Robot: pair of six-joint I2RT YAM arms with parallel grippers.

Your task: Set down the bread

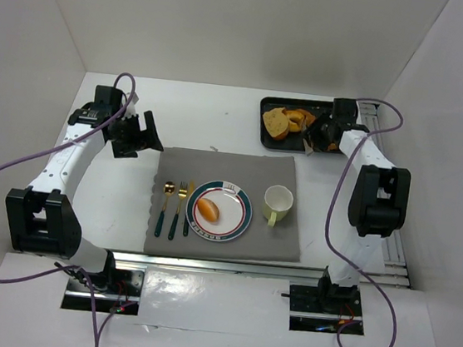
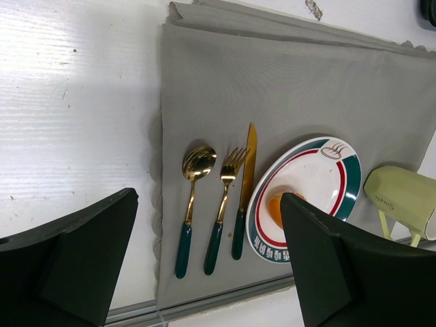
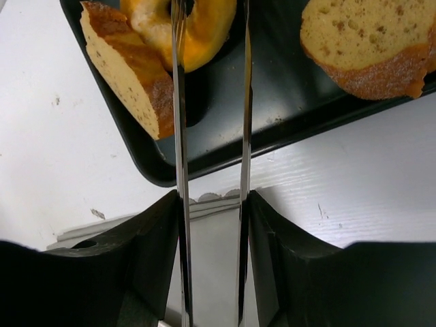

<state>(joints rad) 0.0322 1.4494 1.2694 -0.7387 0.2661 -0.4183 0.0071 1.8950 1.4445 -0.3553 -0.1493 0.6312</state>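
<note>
A black tray (image 1: 266, 135) at the back right holds several bread pieces (image 1: 277, 122). My right gripper (image 1: 319, 138) hovers over the tray's right part, shut on metal tongs (image 3: 179, 136). In the right wrist view the gripper (image 3: 211, 204) holds the tong blades on either side of the right part of a ring-shaped bread (image 3: 204, 30), next to a slice (image 3: 133, 68); the tong tips are out of frame. Another slice (image 3: 368, 41) lies to the right. One bread roll (image 1: 207, 210) lies on the plate (image 1: 240, 212). My left gripper (image 1: 140, 134) is open and empty, left of the mat.
A grey placemat (image 1: 228, 166) carries a spoon (image 1: 165, 208), fork (image 1: 179, 209), knife (image 1: 187, 210), the plate and a pale green cup (image 1: 278, 201). The left wrist view shows the plate (image 2: 349, 178) and cup (image 2: 402, 197). White walls enclose the table.
</note>
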